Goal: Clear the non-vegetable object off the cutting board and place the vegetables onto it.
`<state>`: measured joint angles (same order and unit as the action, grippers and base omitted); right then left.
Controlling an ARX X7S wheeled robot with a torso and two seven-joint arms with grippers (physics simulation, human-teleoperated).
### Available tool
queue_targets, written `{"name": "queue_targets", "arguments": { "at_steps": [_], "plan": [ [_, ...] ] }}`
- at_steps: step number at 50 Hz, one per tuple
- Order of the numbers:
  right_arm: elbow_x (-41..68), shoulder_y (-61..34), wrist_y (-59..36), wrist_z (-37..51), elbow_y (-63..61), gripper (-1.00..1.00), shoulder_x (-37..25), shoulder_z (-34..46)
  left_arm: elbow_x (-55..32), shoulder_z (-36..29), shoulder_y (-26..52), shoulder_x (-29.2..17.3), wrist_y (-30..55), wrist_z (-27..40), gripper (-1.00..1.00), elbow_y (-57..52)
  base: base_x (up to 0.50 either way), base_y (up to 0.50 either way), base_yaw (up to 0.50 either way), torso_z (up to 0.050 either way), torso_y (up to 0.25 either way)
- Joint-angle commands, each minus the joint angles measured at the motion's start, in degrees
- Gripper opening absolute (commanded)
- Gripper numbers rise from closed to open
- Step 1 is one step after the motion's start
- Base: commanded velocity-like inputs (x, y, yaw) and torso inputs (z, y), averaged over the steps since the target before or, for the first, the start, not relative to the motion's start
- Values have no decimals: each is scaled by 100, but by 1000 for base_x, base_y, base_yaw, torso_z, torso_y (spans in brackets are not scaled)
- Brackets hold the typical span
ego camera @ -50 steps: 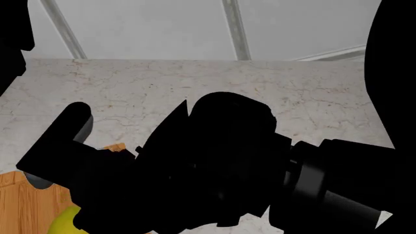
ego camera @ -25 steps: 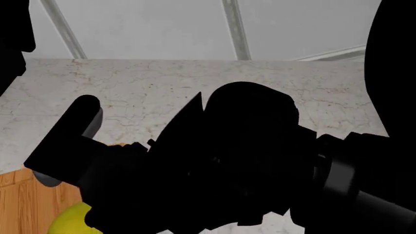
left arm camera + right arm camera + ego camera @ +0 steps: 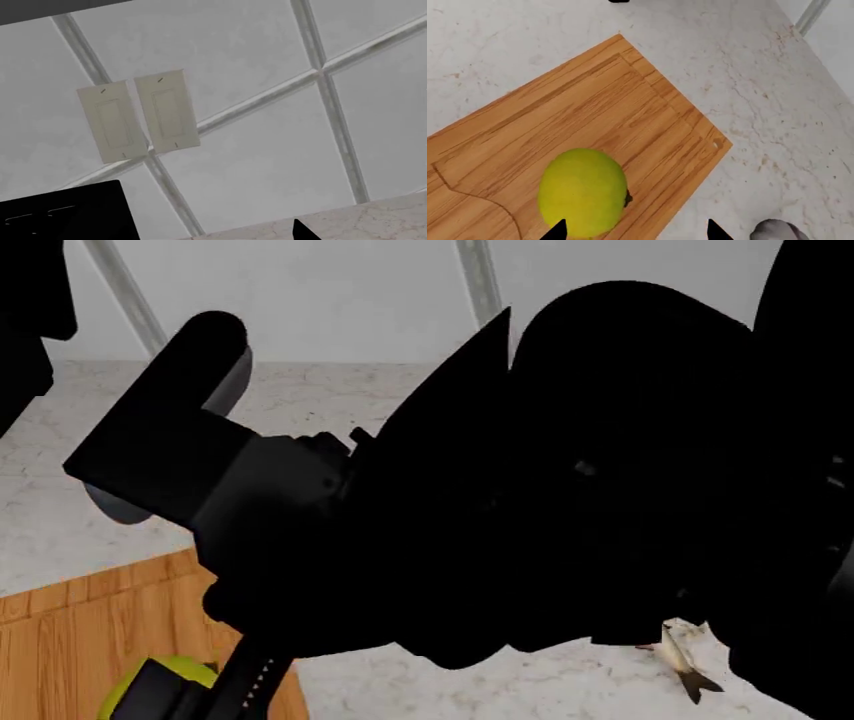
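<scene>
While the right gripper (image 3: 635,231) hangs above the cutting board (image 3: 587,110), only its two dark fingertips (image 3: 555,230) show in the right wrist view, spread apart w/ nothing between them, so it reads as open and empty. One tip overlaps the near edge of the yellow-green veg (image 3: 583,191), which sits on the board near its long edge, just beside the curved groove line. Beyond the other tip, off the board on the marble counter (image 3: 760,100), a grey-white rounded thing pokes into view: prob. the garlic bulb (image 3: 775,231), mostly cut off by the frame.

In the head view the right arm's black bulk blocks most of the scene. The fish (image 3: 681,652) lies on the counter off to the robot's right, well clear of the board, tail end toward the robot, long axis roughly toward/away from it w/ a slight slant. So the non-veg item looks already cleared and one veg placed.

Key relation, as I judge it: the bulb is on the counter just off the board's long edge, beside the right gripper, so the right arm is the nearer one.

Left gripper: its wrist view points at the tiled wall (image 3: 267,150) and two switch plates (image 3: 140,115); only a dark sliver shows, can't tell open or closed.
</scene>
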<state>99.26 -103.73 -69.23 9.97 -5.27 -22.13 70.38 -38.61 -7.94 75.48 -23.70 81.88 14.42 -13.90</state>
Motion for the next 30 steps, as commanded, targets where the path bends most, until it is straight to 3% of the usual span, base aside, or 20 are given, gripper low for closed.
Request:
{"name": "queue_targets", "arguments": {
  "at_steps": [1,30],
  "plan": [
    [-203,-284,-4,-235,295,100,-260,-233,2,144,29,129,51,-116,100,-10,0,0,0,0,0],
    [-1856,23,552,-967,1396,100,-476,345,-41,-13,-58,130,-180,-88,100,98,0,0,0,0,0]
  ]
}}
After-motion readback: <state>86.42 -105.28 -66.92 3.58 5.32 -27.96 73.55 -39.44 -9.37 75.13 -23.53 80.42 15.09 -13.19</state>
